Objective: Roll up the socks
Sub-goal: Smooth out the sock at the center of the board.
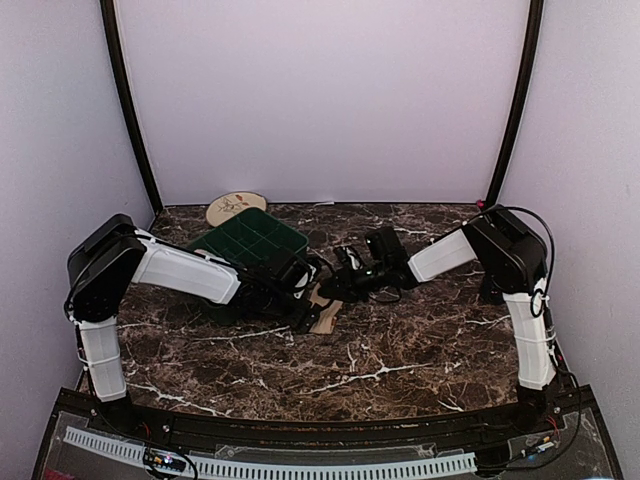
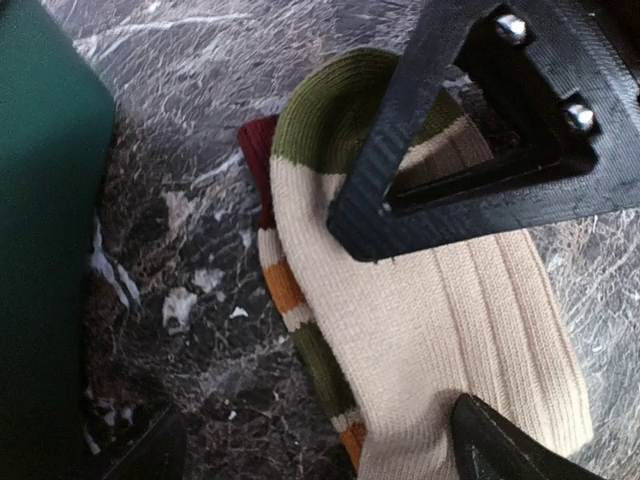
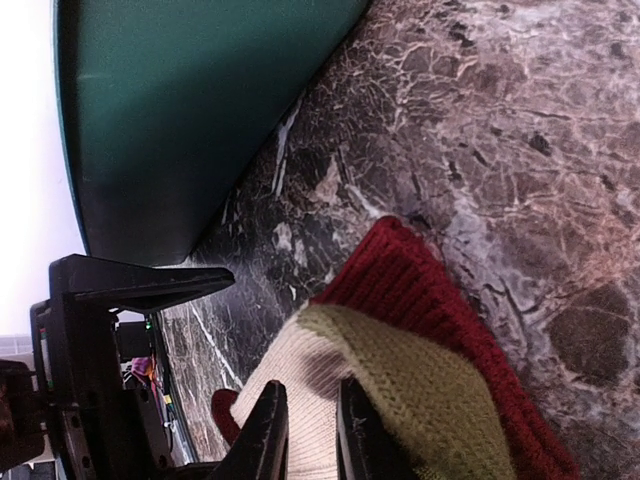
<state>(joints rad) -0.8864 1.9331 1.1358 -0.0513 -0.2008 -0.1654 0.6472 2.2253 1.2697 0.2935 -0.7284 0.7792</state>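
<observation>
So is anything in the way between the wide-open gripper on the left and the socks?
Nothing visible. The left gripper hangs open right over the socks, with one of its fingers above the bare table beside them and the other by the cream leg. The green tray sits off to the side, clear of them.

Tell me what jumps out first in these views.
A cream ribbed sock with an olive toe lies over a red-toed sock at mid-table, with the open left gripper spread above it. A dark green tray sits behind them to the left.
</observation>
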